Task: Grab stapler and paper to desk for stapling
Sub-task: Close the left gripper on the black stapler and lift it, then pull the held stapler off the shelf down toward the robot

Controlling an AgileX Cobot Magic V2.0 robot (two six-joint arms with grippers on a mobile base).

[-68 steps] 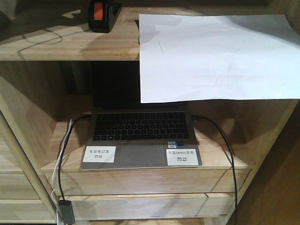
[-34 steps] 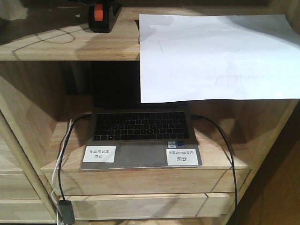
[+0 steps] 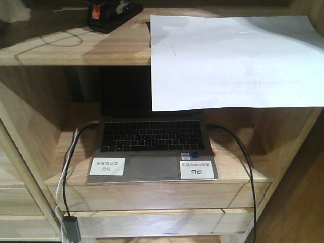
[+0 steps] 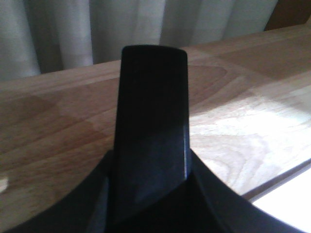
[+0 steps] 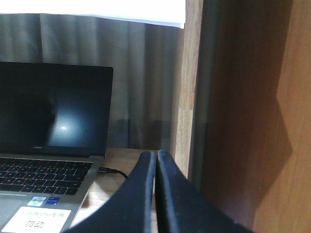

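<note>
The black stapler point(image 3: 112, 12) with its orange-red patch lies at the back left of the shelving unit's top shelf point(image 3: 61, 45), turned at an angle. In the left wrist view it fills the middle as a black bar point(image 4: 151, 121), and my left gripper point(image 4: 151, 194) is shut on it from both sides. The white paper point(image 3: 233, 61) lies on the same shelf at the right and hangs over its front edge; its edge also shows in the right wrist view point(image 5: 146, 10). My right gripper point(image 5: 156, 160) is shut and empty, low beside the shelf's right wall. The desk is out of view.
An open laptop point(image 3: 152, 147) with two white stickers sits in the compartment below, and also shows in the right wrist view point(image 5: 48, 121). Black cables point(image 3: 243, 152) run from both its sides. The right upright point(image 5: 189, 87) stands close to my right gripper. Curtains hang behind.
The stapler has turned on the top shelf: its orange end moved left and back, its far end swung right. The paper and laptop have not moved.
</note>
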